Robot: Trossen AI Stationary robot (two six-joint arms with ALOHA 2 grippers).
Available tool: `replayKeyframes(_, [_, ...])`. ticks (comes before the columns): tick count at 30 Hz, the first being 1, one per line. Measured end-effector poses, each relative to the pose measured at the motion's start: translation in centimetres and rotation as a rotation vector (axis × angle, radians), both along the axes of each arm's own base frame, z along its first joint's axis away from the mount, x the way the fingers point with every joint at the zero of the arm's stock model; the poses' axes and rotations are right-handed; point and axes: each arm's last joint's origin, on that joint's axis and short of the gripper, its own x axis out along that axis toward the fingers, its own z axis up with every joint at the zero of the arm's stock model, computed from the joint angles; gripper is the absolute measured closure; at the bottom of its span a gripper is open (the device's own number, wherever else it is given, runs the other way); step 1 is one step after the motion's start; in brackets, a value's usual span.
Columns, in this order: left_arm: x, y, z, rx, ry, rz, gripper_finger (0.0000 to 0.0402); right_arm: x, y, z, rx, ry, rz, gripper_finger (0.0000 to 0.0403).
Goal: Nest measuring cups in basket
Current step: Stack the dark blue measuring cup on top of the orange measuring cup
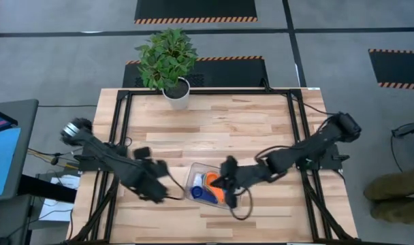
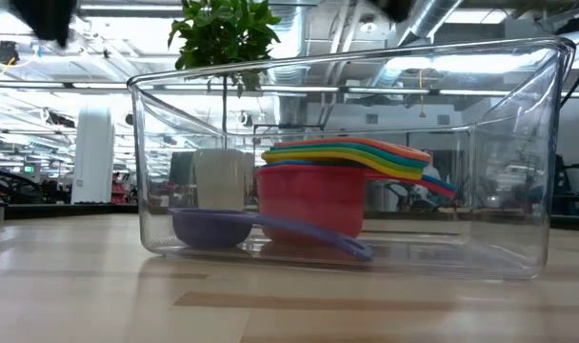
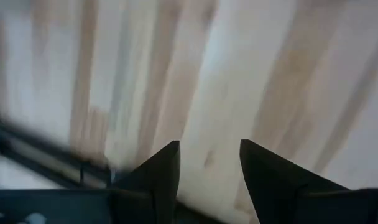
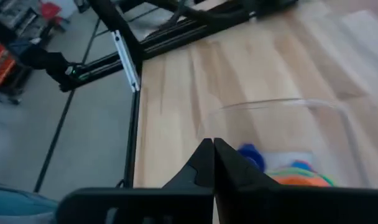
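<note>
The clear basket (image 1: pixel 193 170) sits on the wooden table near its near edge. Inside it, a nested stack of cups (image 2: pixel 313 195), red at the bottom with green, yellow and orange rims above, stands upright. A single blue cup (image 2: pixel 213 227) rests on the basket floor beside the stack, its handle lying toward it. My right gripper (image 1: pixel 222 182) hovers over the basket, fingers shut (image 4: pixel 212 148) and empty, with the blue cup (image 4: pixel 251 155) and orange cup (image 4: pixel 298 174) just beyond. My left gripper (image 1: pixel 165 190) is open (image 3: pixel 207 149) over bare wood left of the basket.
A potted plant in a white pot (image 1: pixel 174 92) stands at the table's far edge. Black frame rails (image 1: pixel 118 129) run along the table's sides. Bare wood lies between the plant and the basket. A person's legs (image 1: pixel 397 194) show right of the table.
</note>
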Motion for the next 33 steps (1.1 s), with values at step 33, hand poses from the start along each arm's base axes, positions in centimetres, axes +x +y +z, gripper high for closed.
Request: replayKeyframes(33, [-5.8,3.5,-4.1,-0.125,-0.514,0.218,0.0244,11.1,2.0,-5.6,-0.026,0.636,0.021,0.0392])
